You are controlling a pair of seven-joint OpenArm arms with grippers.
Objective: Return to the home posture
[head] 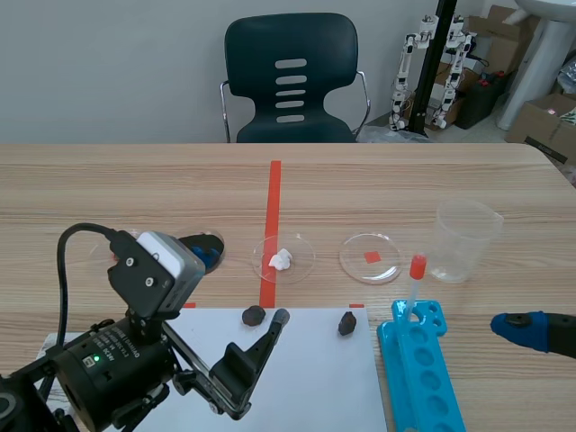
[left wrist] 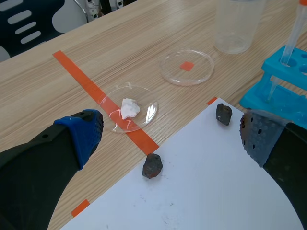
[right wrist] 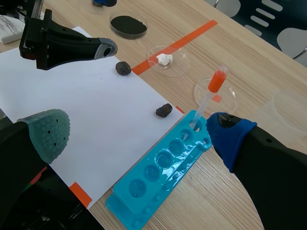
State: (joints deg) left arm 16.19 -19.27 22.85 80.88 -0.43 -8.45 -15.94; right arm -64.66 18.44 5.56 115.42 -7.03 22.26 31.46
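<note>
black left gripper (left wrist: pixel 170 136) is released, fingers wide apart with nothing between them. it hangs low over the white paper sheet (head: pixel 306 378) at the table's near left. one dark lump (left wrist: pixel 152 166) lies just ahead of it, a second lump (left wrist: pixel 223 114) near its right finger. right gripper (right wrist: pixel 139 132) is also spread and holds nothing — well above the table's right side, just beside the blue tube rack (right wrist: pixel 163 167). an orange-capped dropper (right wrist: pixel 211 93) stands in the rack's far end.

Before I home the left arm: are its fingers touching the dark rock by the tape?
Apart. The left wrist view shows the rock on the paper between the open fingers, bare table to the left of it and paper to the right.
</note>
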